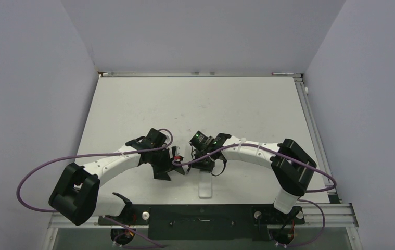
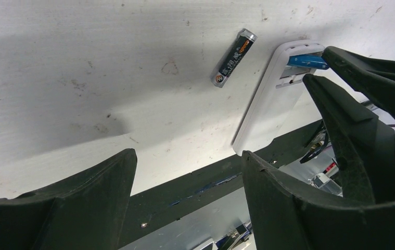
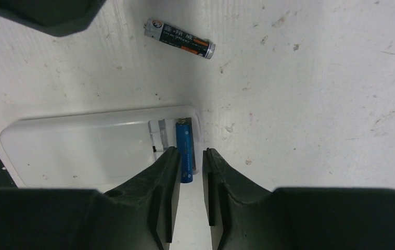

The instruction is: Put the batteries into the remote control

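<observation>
— Where is the blue battery [image 3: 184, 143] found?
— In the remote's [image 3: 80, 148] open bay, its end between the right pincer's [image 3: 191, 151] narrowly parted tips; a grip cannot be confirmed. It should be pressed flat, not dragged.
— The left pincer [image 2: 187, 156]?
— Spread wide, empty. The dark battery [image 3: 179, 38] is left on the counter [image 3: 315, 104].

Soft, even overhead light keeps the white surface [image 1: 132, 104] bright, without glare. In the left wrist view a broad, soft-edged shadow dims its far left. The left end effector [image 2: 187, 156] and right end effector [image 3: 190, 153] loom near, dark and slightly soft
</observation>
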You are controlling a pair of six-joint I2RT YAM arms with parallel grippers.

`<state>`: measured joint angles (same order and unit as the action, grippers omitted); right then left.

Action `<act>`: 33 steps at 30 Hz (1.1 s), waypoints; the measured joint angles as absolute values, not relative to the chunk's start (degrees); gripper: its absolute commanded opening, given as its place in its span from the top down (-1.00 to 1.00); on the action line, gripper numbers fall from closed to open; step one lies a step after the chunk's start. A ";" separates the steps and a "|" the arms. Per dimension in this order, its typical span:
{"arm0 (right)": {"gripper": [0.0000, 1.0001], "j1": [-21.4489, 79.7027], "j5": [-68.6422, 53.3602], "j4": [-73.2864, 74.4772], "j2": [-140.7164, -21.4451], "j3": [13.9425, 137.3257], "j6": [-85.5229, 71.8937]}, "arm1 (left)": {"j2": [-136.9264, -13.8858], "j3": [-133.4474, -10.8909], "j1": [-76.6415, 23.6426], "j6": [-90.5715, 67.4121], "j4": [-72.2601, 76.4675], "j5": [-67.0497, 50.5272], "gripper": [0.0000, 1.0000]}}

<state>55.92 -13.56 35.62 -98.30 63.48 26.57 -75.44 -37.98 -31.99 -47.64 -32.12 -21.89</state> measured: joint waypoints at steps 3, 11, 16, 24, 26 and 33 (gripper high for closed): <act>0.51 55.81 -13.52 34.89 -96.82 63.46 26.09 | -75.44 -37.98 -31.99 -47.70 -31.44 -22.35 -0.42; 0.50 55.07 -13.06 32.53 -89.89 62.04 21.69 | -75.70 -38.00 -32.53 -48.07 -30.00 -23.77 -0.42; 0.53 54.30 -11.92 29.93 -82.94 58.06 13.98 | -77.82 -38.35 -34.61 -49.32 -28.69 -24.38 -0.42; 0.50 54.04 -2.87 25.61 -74.41 52.93 -1.04 | -82.56 -39.83 -37.74 -52.40 -23.27 -26.30 -0.23; 0.50 53.93 -0.97 24.45 -71.61 49.98 -4.01 | -84.01 -40.62 -38.11 -52.97 -22.22 -26.65 -0.22; 0.44 53.21 5.32 23.44 -65.21 44.16 -15.70 | -87.53 -43.88 -38.30 -53.95 -19.27 -26.92 -0.12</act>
